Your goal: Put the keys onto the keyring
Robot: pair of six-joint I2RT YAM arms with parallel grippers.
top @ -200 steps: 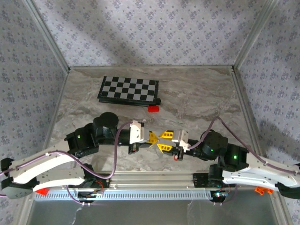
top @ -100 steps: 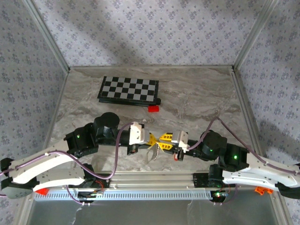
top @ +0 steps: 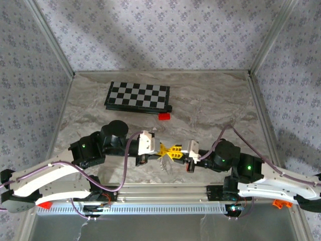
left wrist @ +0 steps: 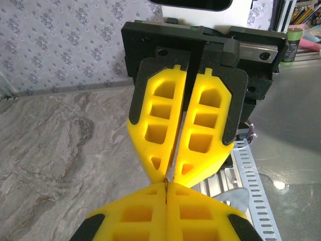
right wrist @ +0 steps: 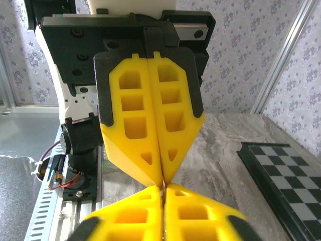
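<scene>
My left gripper [top: 168, 150] and right gripper [top: 174, 151] meet tip to tip over the near middle of the table, both shut. A thin sliver of metal is pinched in the left gripper [left wrist: 165, 184] and runs on into the right gripper's closed tips [left wrist: 170, 176]. In the right wrist view the same sliver sits between my right gripper [right wrist: 162, 190] and the left one facing it. The silvery keyring [top: 163, 163] hangs in a small loop below the meeting point. The keys, silvery too, hang just below where the grippers meet; touching or apart, I cannot tell.
A folded chessboard [top: 137, 96] lies at the back left with a solid red block [top: 164, 116] by its near right corner. A slotted metal rail [top: 165, 207] runs along the near edge. Patterned walls close in the marble table [top: 215, 105].
The right gripper has closed, so its tips now meet the left gripper's. The left arm has hardly moved and stays shut.
</scene>
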